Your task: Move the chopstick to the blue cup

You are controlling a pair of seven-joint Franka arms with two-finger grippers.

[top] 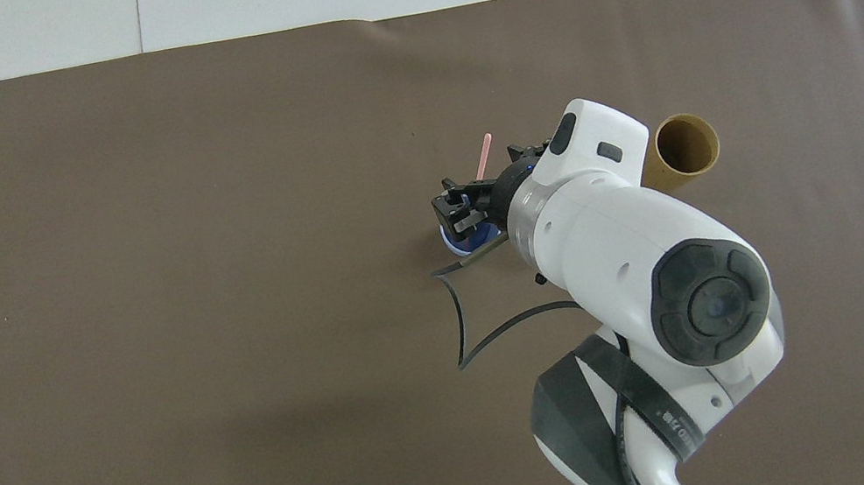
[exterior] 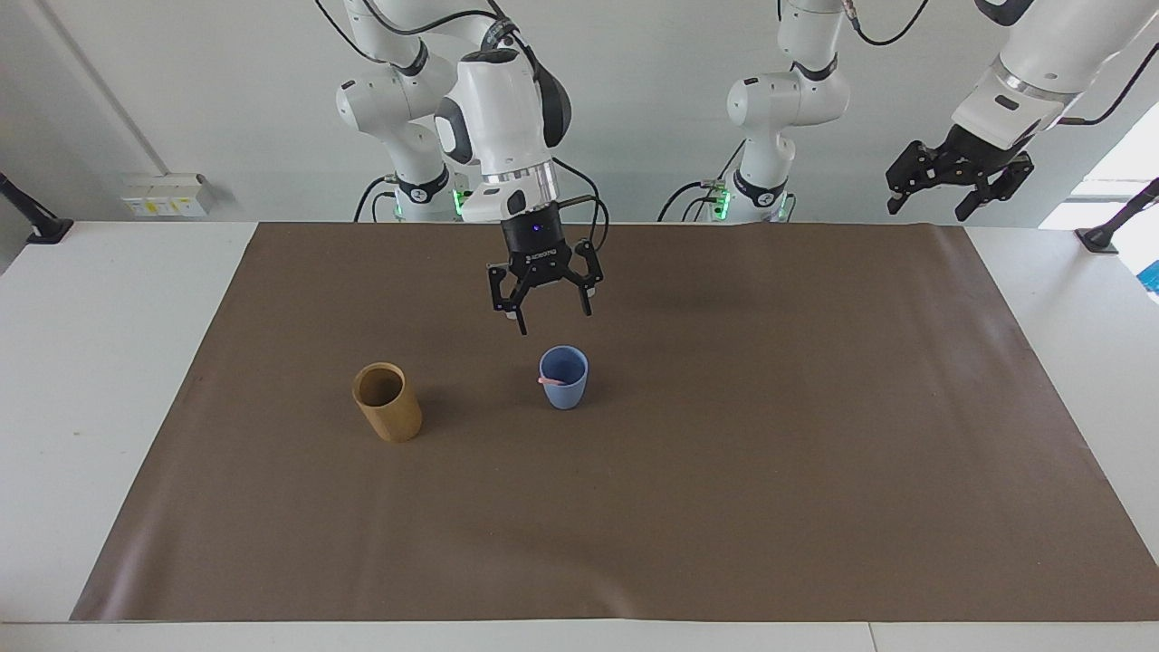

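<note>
Right gripper (exterior: 549, 319): you see it spread wide, empty, over the blue cup (exterior: 565, 388).
Chopstick (exterior: 549, 381): in that cup, mid-mat (exterior: 724, 471), leaning on its rim.
Left gripper (exterior: 953, 186): wide, waiting above the mat's side.

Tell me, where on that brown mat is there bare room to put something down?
Nearly all of the brown mat is bare, notably the stretch from the blue cup toward the left arm's end. It is crowded only where the blue cup with its chopstick, the open right gripper over it, and the tan cup stand.
</note>
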